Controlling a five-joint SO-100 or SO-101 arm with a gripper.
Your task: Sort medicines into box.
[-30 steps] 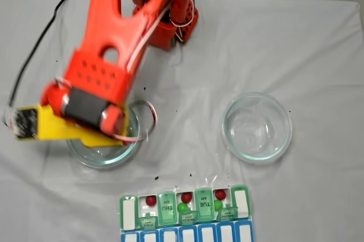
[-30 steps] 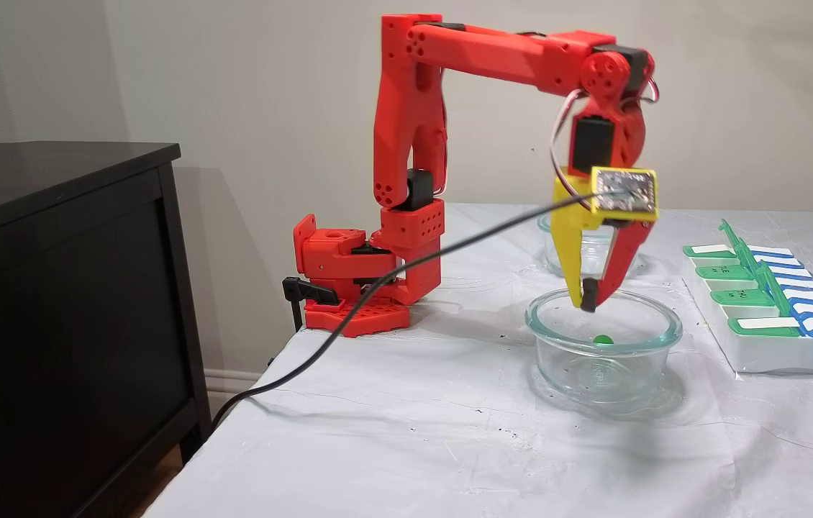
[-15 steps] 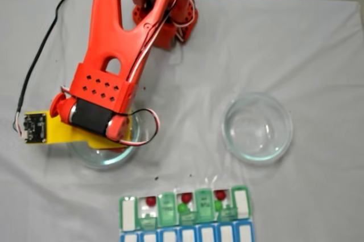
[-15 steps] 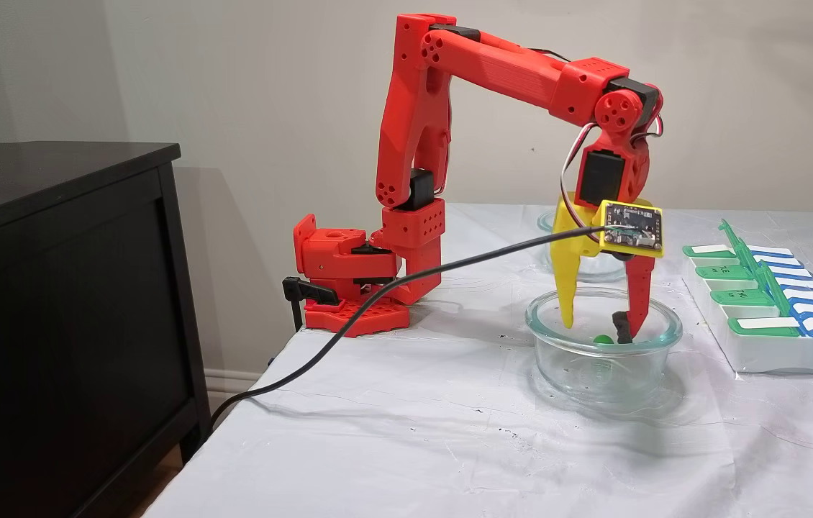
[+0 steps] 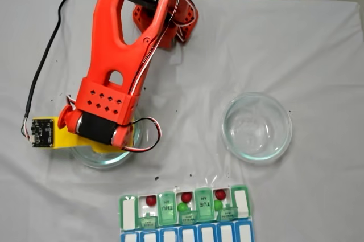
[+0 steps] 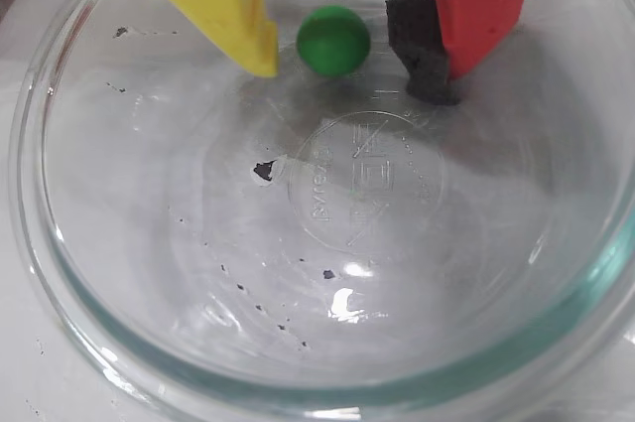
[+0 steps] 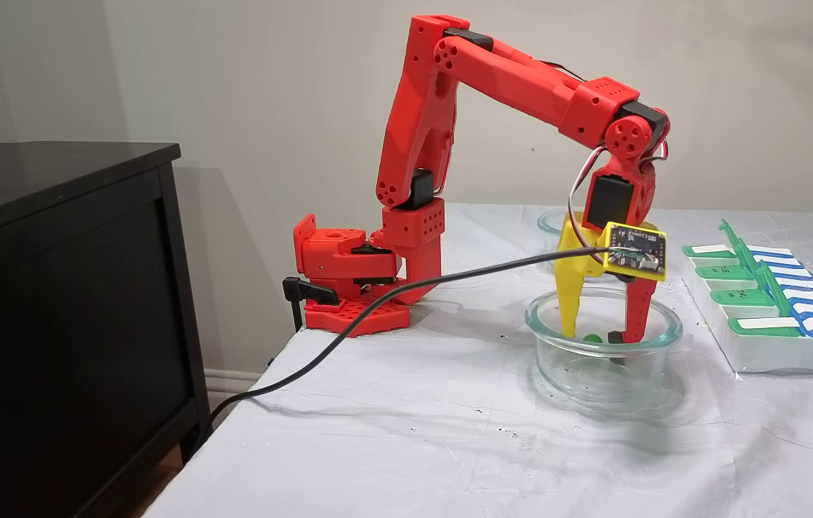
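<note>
In the lower left of the top-down fixed view we have the red arm [image 5: 122, 54] bent over one glass dish [image 5: 85, 156], its red wrist and black servo covering most of the bowl. The second dish [image 5: 257, 127] sits well apart at centre right, and we see nothing in it. Along the bottom edge lies the box [image 5: 185, 214], lids up, with three red balls [image 5: 151, 200] and two green balls [image 5: 182, 208] in its open cells.

On to the wrist view, upper middle of the frame: the gripper [image 6: 342, 50] is released, jaws spread, and the last green ball [image 6: 333, 40] sits right between them on the dish floor [image 6: 357, 243]. The yellow finger [image 6: 223, 0] is just beside it on the left; the black foam pad [image 6: 417, 45] on the red finger stands a little apart on the right. We'd say close slowly and evenly, since a round ball on smooth glass looks ready to roll out, and keep the tips low near the floor.

Now the side fixed view, right of centre: both tips are down inside the dish, below its rim [image 7: 603, 349]. That rim is what stands in the way, so we'd lift straight up before swinging right toward the box. The black cable [image 7: 378, 302] trails off left, and a dark cabinet [image 7: 61, 309] stands clear at the far left.
</note>
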